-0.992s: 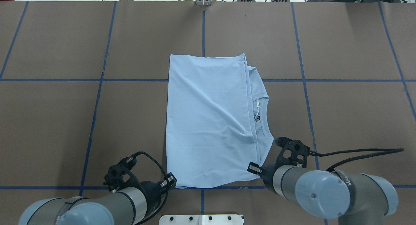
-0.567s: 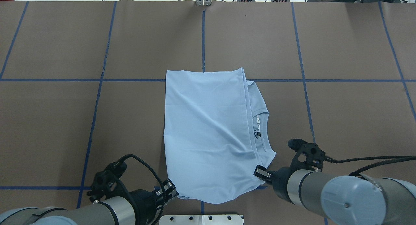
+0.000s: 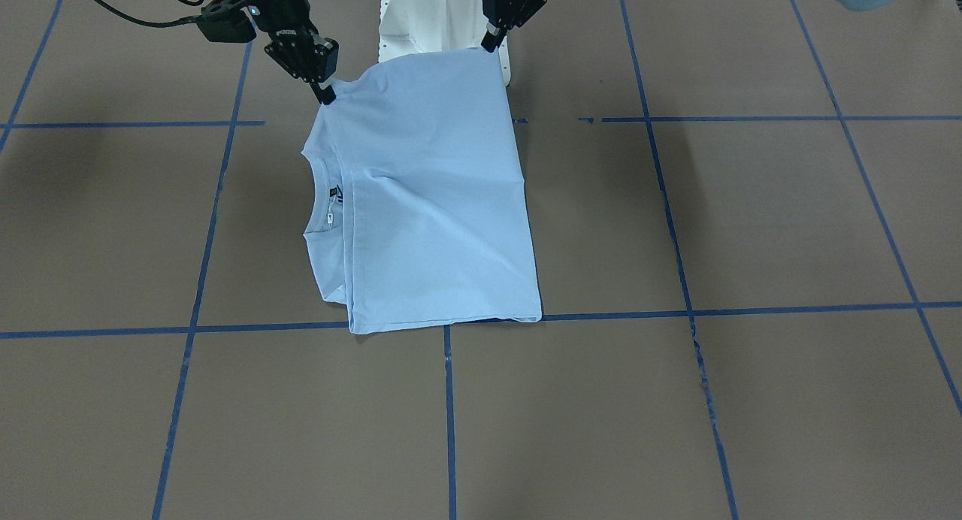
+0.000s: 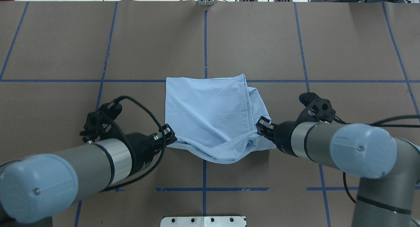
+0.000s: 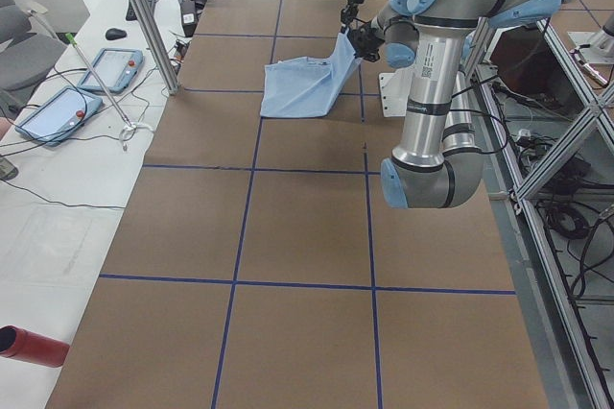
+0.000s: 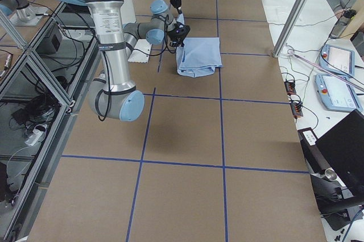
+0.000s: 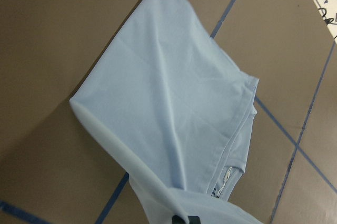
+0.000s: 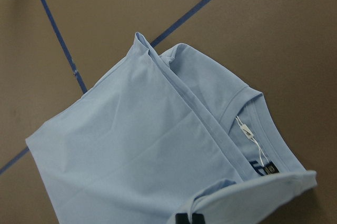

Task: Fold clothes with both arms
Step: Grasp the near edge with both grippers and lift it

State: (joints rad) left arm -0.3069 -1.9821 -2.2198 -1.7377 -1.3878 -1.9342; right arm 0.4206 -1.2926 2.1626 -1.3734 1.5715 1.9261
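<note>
Light blue cloth t-shirt (image 4: 206, 112), folding toward 12 o'clock
Black left tool (image 4: 170, 138), right tool (image 4: 261, 125) pinched on near corners (cloth sagging); carry level, together.

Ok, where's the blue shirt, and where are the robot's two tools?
blue shirt (image 4: 210, 112), overhead view, middle of the folded top layer.
left tool (image 4: 171, 135), overhead view, between its fingertips at the shirt's corner.
right tool (image 4: 262, 125), overhead view, between its fingertips at the shirt's edge.

Left pincer (image 4: 170, 135), right pincer (image 4: 261, 125): clamped, aloft
</note>
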